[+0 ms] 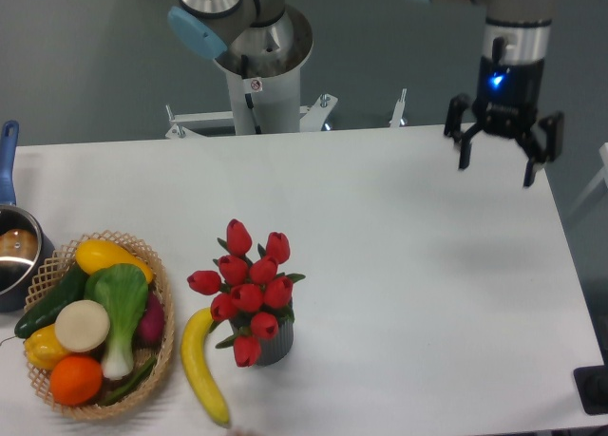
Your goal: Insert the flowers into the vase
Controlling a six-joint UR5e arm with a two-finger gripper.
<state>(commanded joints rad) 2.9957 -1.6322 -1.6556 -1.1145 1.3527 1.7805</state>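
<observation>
The flowers, a bunch of red tulip buds with green leaves, stand upright in the vase, a small dark grey ribbed cylinder near the table's front. The buds hide most of the vase and its top hole. My gripper hangs open and empty high over the far right of the table, well away from the flowers, fingers pointing down.
A yellow banana lies just left of the vase. A woven basket of vegetables and fruit sits at the front left. A pot with a blue handle is at the left edge. The robot base stands behind the table.
</observation>
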